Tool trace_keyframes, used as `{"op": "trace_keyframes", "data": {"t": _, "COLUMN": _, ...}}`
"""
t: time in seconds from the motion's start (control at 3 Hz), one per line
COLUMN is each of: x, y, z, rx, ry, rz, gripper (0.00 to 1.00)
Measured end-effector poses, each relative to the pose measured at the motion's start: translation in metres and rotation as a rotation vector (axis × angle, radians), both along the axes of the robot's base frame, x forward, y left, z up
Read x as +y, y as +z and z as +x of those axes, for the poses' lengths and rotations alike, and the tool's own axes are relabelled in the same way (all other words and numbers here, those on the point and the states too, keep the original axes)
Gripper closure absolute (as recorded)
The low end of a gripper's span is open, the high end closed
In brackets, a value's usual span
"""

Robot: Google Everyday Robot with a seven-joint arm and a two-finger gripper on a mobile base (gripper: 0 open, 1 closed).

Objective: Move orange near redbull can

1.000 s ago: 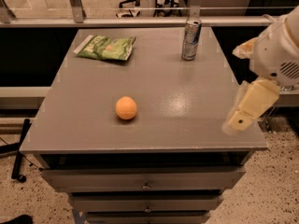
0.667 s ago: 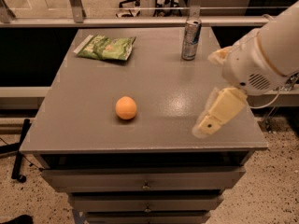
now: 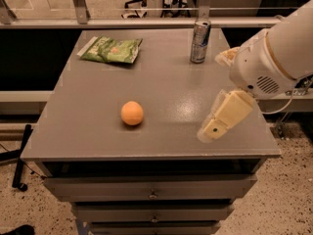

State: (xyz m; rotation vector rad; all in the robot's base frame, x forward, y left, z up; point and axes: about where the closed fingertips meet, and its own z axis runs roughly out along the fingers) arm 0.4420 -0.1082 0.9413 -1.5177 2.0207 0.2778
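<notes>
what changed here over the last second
The gripper swung left over the table, in from its right edge toward the orange. Nothing was picked up. The orange, redbull can and green snack bag stayed put.

Orange (image 3: 132, 113) round, front-centre; redbull can (image 3: 200, 41) upright, far edge, well apart; gripper (image 3: 215, 126) seemingly hovering front-right.

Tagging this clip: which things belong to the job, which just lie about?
Job: small round orange fruit, centre-left; tall slim silver-and-blue metal can, far edge; cream gripper, over the front right of the grey table.
Lying about: flat green snack bag, far left corner.
</notes>
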Motion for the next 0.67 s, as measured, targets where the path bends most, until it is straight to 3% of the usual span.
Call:
{"op": "trace_keyframes", "data": {"t": 0.33, "x": 0.007, "y": -0.003, "z": 0.002, "rx": -0.011, "ry": -0.014, "rz": 0.029, "gripper": 0.00}}
{"op": "trace_keyframes", "data": {"t": 0.67, "x": 0.047, "y": -0.014, "z": 0.015, "rx": -0.018, "ry": -0.019, "rz": 0.114, "gripper": 0.00}}
